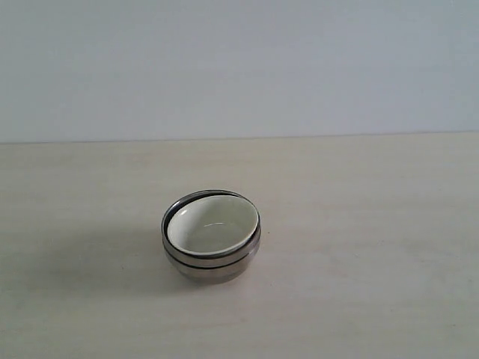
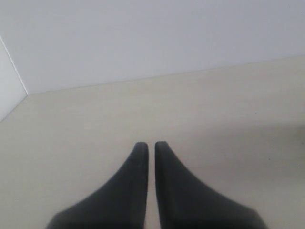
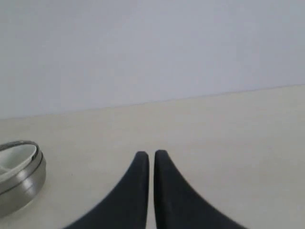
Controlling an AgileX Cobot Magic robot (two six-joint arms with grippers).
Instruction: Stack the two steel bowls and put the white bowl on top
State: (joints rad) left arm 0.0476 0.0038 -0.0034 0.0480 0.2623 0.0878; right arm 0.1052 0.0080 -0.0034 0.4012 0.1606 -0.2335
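The two steel bowls (image 1: 209, 263) stand nested one inside the other near the table's middle in the exterior view. The white bowl (image 1: 213, 226) rests inside them, slightly tilted, its pattern hidden. In the right wrist view the same stack shows at the frame's edge: the steel bowls (image 3: 26, 183) with the white bowl (image 3: 14, 155) in them. My right gripper (image 3: 151, 153) is shut with nothing in it, apart from the stack. My left gripper (image 2: 151, 144) is shut and empty over bare table. Neither gripper appears in the exterior view.
A pale wooden table (image 1: 359, 247) meets a plain light wall (image 1: 239, 67) behind. The left wrist view shows a wall corner (image 2: 14, 71) beside the table.
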